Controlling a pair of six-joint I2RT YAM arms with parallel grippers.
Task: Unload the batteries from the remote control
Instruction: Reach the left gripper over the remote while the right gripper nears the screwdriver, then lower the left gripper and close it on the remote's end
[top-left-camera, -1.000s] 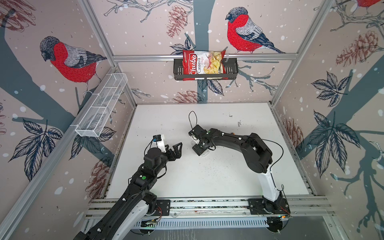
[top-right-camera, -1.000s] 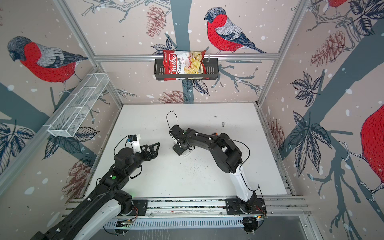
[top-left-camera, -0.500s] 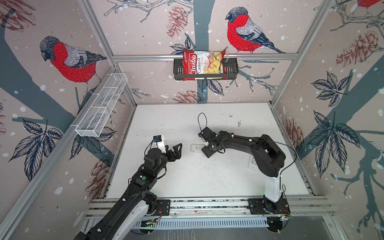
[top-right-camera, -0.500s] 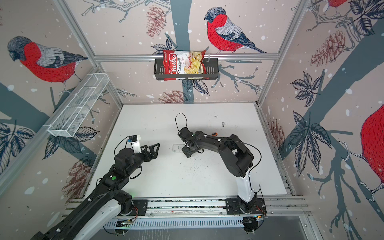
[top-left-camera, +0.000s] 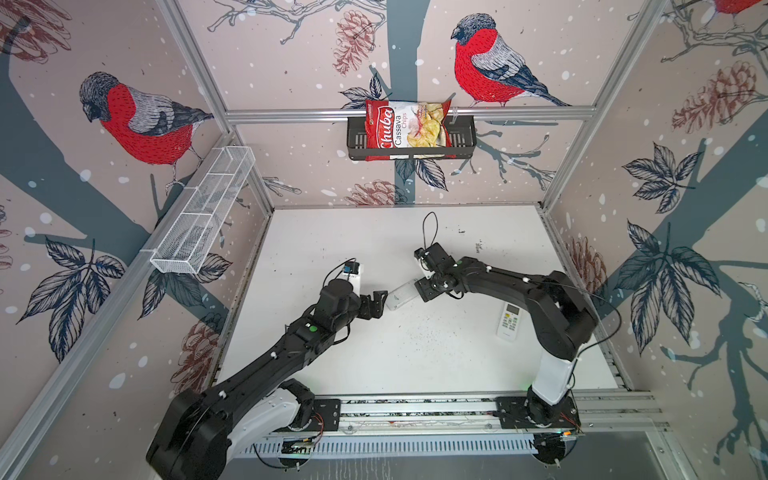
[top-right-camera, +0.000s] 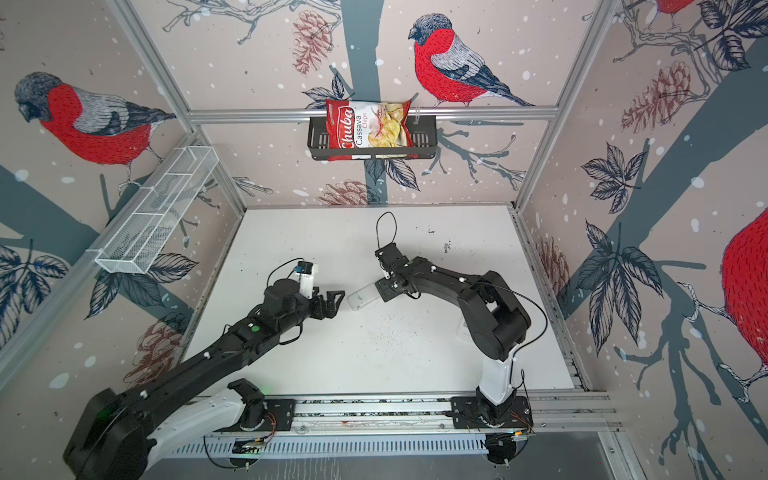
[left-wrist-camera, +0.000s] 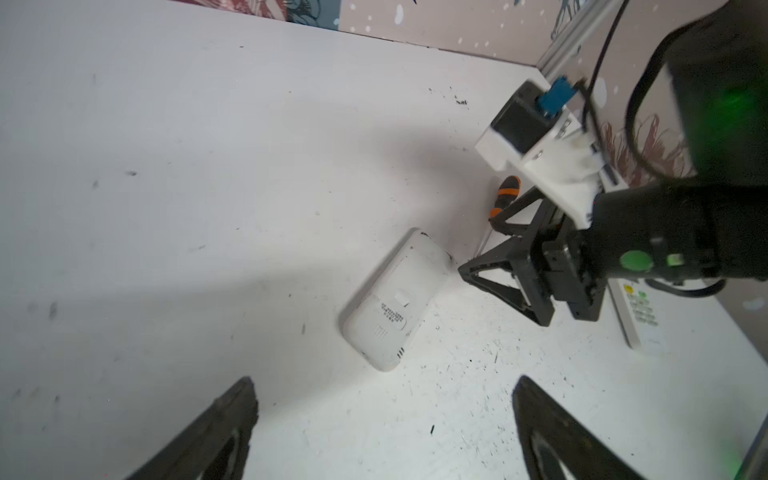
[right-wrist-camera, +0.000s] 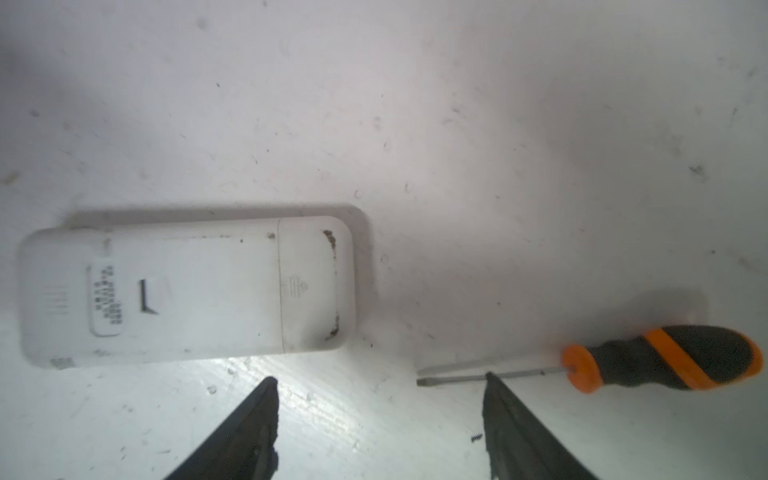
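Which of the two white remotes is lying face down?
The remote beside the screwdriver: its plain back with the battery cover faces up. The other remote, farther right in a top view, shows its buttons.

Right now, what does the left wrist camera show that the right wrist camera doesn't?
Only the left wrist view: the open left gripper, a second remote lying buttons up and partly hidden by the right gripper, and the cage wall. Only the right wrist view: the whole screwdriver, shaft and flat tip included. Both: the white remote lying face down with its battery cover on, the screwdriver's orange-and-black handle, the open right gripper and the white table. No batteries show in either.
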